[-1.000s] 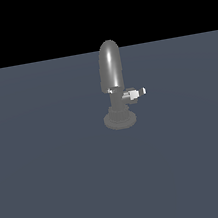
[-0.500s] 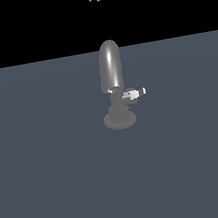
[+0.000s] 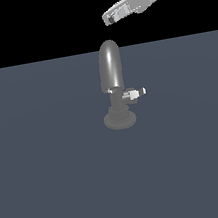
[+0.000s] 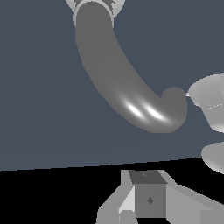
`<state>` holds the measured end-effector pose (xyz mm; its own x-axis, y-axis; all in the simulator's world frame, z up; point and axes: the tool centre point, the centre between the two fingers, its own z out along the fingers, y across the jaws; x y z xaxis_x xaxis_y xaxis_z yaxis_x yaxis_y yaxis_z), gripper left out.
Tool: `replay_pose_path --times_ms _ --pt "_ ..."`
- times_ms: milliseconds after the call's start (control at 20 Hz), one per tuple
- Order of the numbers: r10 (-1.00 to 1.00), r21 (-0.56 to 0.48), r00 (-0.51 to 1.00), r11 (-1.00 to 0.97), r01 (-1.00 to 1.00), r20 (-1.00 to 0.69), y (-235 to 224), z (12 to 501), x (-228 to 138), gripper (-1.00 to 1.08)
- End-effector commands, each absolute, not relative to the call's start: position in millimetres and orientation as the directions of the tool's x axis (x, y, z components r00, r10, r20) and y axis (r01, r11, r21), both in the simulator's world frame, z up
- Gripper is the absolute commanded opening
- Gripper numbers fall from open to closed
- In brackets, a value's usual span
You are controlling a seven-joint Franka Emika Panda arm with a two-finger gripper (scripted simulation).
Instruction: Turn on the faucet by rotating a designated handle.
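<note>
your faucet (image 3: pixel 114 87) stands on the dull slate desk (image 3: pixel 53 182): glossy grey metal, a round stepped base, a short neck and a tall rounded spout. the handle (image 3: pixel 134 94), a stubby lever with a whitish tip, juts from the neck. the pale gripper (image 3: pixel 107 19) hangs above the faucet, clear of it; you cannot tell how far its fingers are parted.

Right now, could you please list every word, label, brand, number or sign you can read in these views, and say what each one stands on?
There are none to read.
The faucet is plain glossy grey, with no lettering.
The handle shows only a bright whitish tip, not a mark.
The claw and the grey floor carry no text either.
</note>
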<state>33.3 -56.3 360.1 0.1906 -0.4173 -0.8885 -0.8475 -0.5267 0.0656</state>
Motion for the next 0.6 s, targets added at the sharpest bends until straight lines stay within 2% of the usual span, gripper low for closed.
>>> replay_pose_path --times_ms 0,550 --pt "-0.404 0.095 0.130 -0.491 -0.866 -0.906 -63 348 40 -1.00" --pt "-0.324 0.229 -0.113 -0.348 -0.909 -0.939 -88 292 57 -1.00"
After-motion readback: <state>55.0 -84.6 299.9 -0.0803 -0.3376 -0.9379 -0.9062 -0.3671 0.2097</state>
